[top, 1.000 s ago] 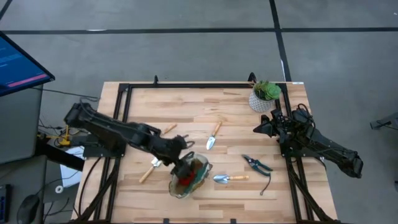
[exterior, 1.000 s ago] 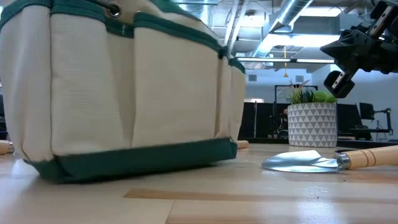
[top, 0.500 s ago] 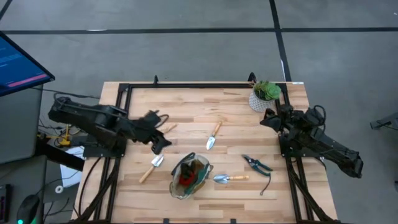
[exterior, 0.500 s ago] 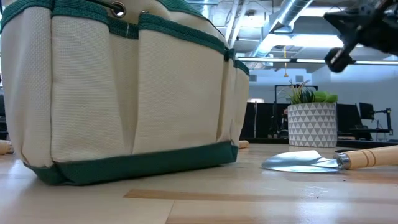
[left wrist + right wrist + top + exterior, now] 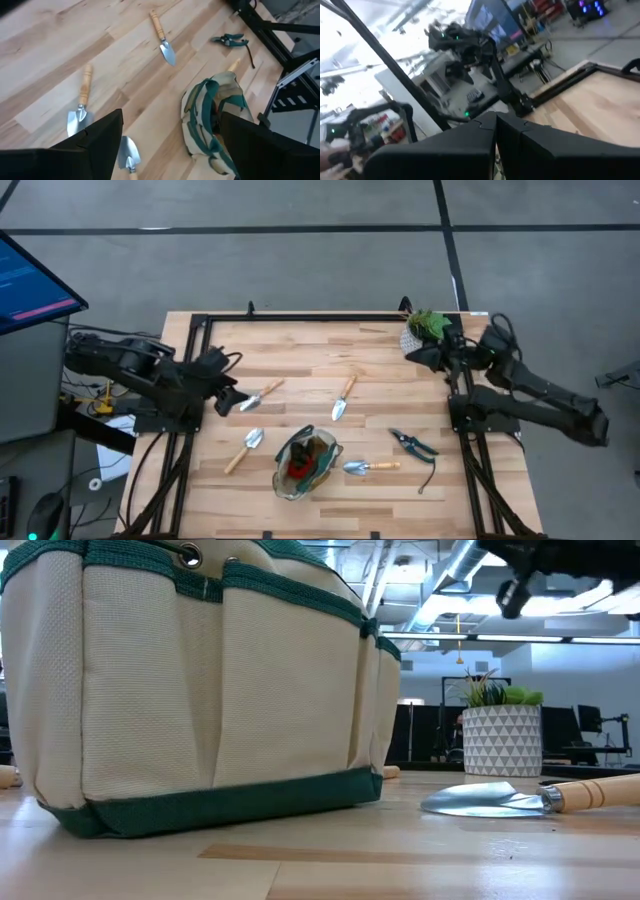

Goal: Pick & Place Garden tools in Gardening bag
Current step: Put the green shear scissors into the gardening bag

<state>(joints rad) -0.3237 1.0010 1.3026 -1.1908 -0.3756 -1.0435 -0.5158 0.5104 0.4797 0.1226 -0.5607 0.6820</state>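
1. The left end effector (image 5: 226,396) has been drawn back from above the bag (image 5: 305,463) to the worktop's (image 5: 300,345) left edge; its fingers (image 5: 102,140) stand wide apart and nothing is held.
2. A red item (image 5: 299,468) is seen inside the bag, near the front edge, so a drop appears to have been completed.
3. Four trowels are left out: one (image 5: 262,392) just beside the left end effector, one (image 5: 241,450) left of the bag, one (image 5: 343,397) mid-worktop, one (image 5: 370,467) right of the bag. The shears (image 5: 412,443) lie further right.
4. The right end effector (image 5: 420,352) has been raised beside the plant (image 5: 422,332), closed and empty.
5. The shears are judged the likely next pick.
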